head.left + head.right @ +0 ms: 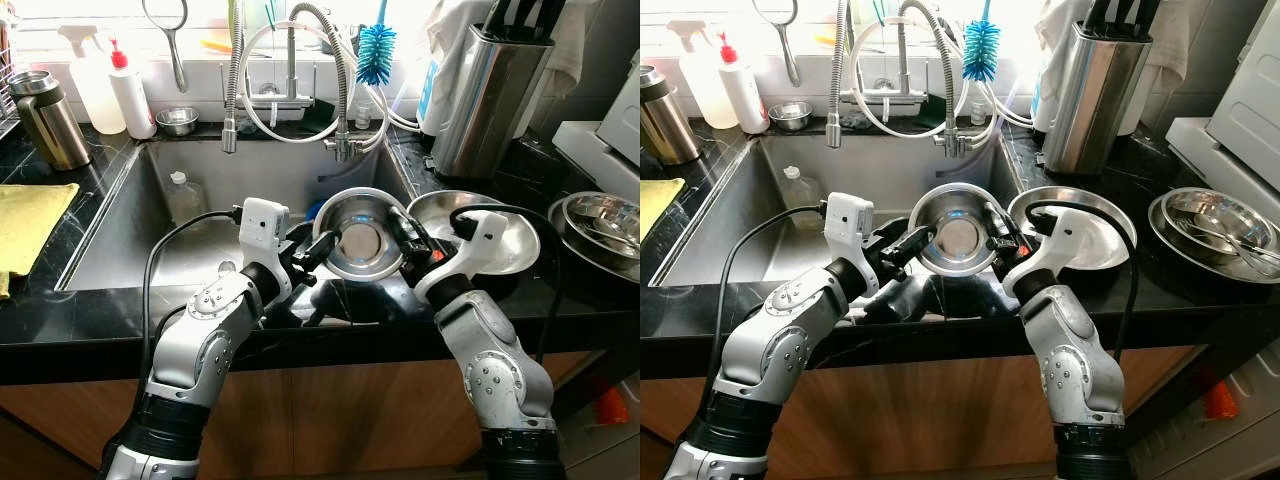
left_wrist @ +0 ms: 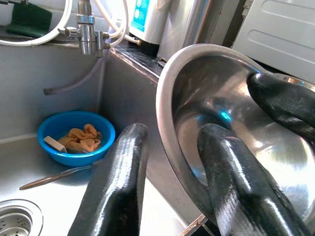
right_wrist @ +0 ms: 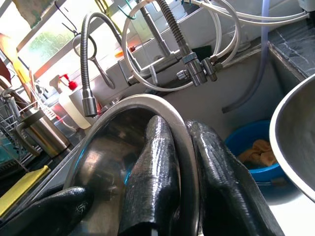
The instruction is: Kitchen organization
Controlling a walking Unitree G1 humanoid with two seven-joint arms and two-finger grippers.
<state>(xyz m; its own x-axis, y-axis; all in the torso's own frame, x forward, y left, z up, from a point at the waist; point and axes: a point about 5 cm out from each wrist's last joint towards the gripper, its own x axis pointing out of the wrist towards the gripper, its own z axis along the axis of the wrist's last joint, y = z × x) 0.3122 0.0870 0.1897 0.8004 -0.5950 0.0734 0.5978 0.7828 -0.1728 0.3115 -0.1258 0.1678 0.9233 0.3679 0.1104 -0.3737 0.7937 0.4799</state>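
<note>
Upright on edge, steel bowl (image 1: 358, 236), hollow toward camera, between both grippers.

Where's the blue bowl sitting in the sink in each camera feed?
Left eye view: round blue plastic bowl, a sliver behind the steel bowl's left rim.
Right eye view: hidden; cannot tell.
Left wrist view: blue bowl, lower left.
Right wrist view: blue bowl, right of centre.
Shared landmark: shiny round steel bowl.
</note>
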